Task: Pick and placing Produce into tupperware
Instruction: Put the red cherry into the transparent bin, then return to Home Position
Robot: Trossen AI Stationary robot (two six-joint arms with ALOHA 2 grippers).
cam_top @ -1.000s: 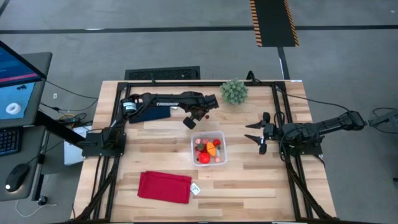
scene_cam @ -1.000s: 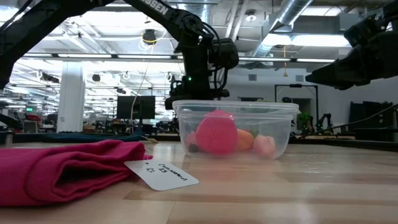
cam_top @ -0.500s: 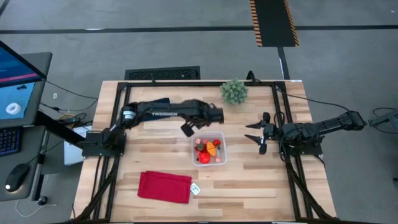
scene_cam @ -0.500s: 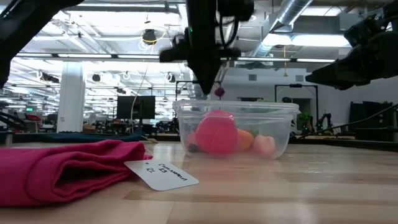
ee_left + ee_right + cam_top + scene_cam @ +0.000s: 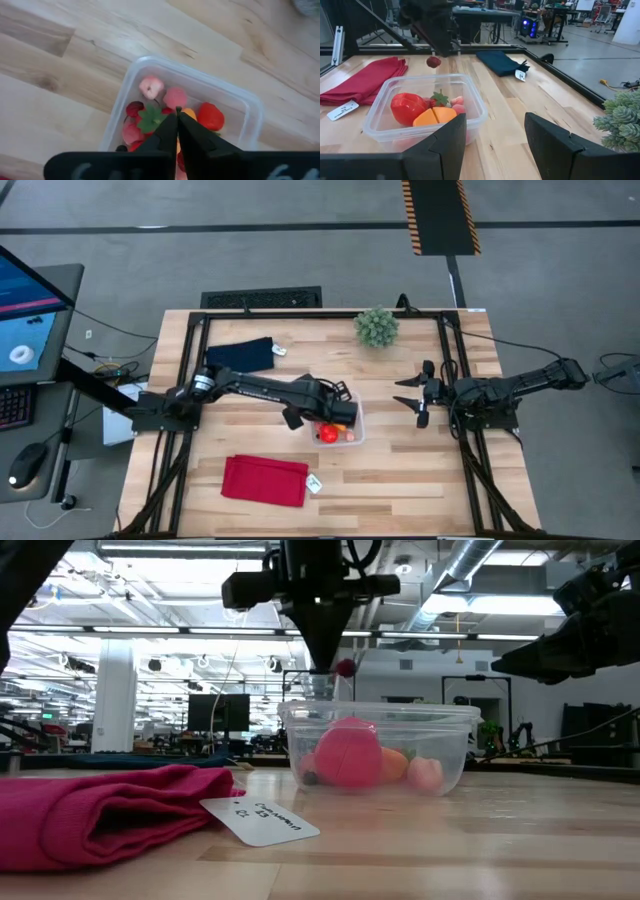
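Observation:
The tupperware (image 5: 352, 436), a clear squarish container, stands mid-table. Inside it lie produce pieces: a red tomato (image 5: 408, 107), an orange piece (image 5: 434, 116), a leafy strawberry (image 5: 148, 119) and pink pieces (image 5: 151, 86). My left gripper (image 5: 333, 664) hangs right above the container, shut on a small dark-red fruit (image 5: 433, 61). In the left wrist view the shut fingertips (image 5: 177, 114) hide that fruit. My right gripper (image 5: 416, 395) waits open to the container's right, nothing between its fingers. My left gripper pinches the small dark-red fruit by its top (image 5: 344, 664), at the very tips of its two fingers. The fingers come from above, pointing steeply down. The fruit hangs at the tips, lifted clear above the tupperware's rim (image 5: 380, 708).
A folded red cloth (image 5: 264, 480) with a white tag (image 5: 314, 484) lies near the front edge. A navy cloth (image 5: 243, 353) lies at the far left. A green spiky plant ball (image 5: 377, 327) sits at the far edge. Bare wood lies between the container and the right arm.
My left gripper has swung from beside the navy cloth toward the table's near edge, rising as it went. It now stands over the tupperware. It has stayed shut, and the small red fruit has travelled with it, clear of the table.

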